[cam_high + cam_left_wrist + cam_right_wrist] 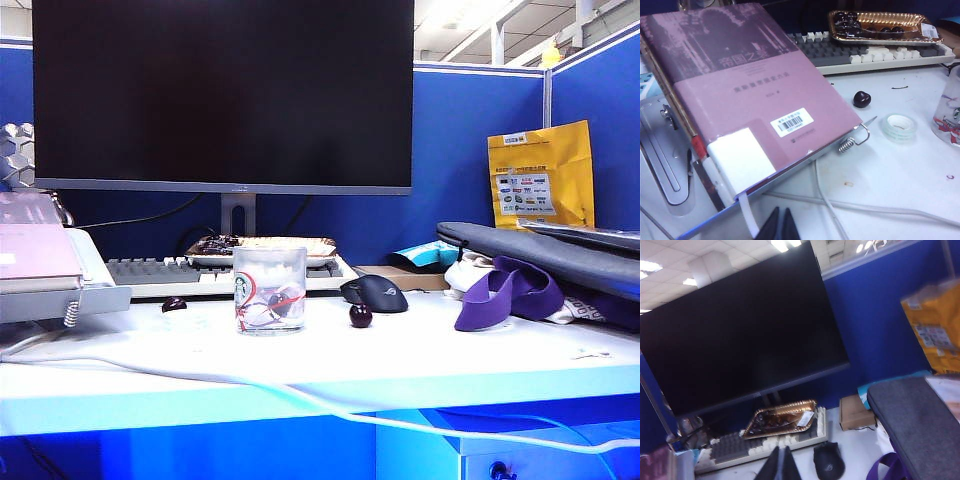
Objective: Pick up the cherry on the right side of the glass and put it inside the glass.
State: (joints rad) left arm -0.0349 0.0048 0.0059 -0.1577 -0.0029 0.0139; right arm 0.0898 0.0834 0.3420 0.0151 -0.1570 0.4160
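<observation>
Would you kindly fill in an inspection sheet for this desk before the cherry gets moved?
Surface: white desk, lit, no spills seen.
Job's things: cherry on the desk right of the glass, apart from it; glass upright.
Clutter: second cherry left of the glass, mouse, tape roll, book, keyboard carrying a gold tray, purple strap.
Grippers: left gripper shut, near the book; right gripper shut, raised, facing the monitor.
Cables: white cable along the front edge.
Surroundings: blue partition, yellow bag.
</observation>
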